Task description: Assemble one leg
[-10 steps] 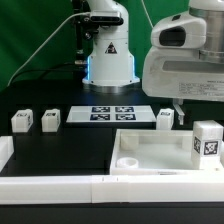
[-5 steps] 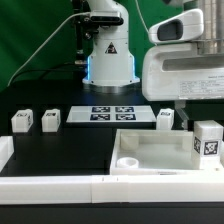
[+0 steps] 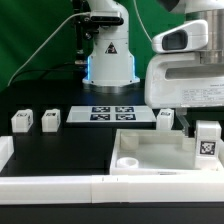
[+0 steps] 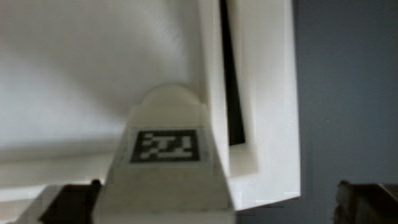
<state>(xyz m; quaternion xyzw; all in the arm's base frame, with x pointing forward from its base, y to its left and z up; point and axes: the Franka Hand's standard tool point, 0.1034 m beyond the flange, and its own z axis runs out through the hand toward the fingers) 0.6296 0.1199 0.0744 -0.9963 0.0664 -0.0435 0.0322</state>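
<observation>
Approaching the leg (image 3: 207, 141) standing upright on the white panel (image 3: 150, 152), at four o'clock in the exterior view | next, likely: lower squarely, then close | fingers (image 4: 370, 201) spread wide apart, straddling the leg (image 4: 173, 160) without visibly touching, holding nothing | other legs (image 3: 50, 120) on the desk (image 3: 70, 150).

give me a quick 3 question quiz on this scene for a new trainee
1. True or false: the leg under the gripper stands upright on the large white panel.
2. How many legs stand on the black table in front of the marker board?
3. Are the gripper's fingers touching that leg? A) yes, clamped B) no, one either side, apart from it

Key: 1 true. 2 three. 3 B.
</observation>
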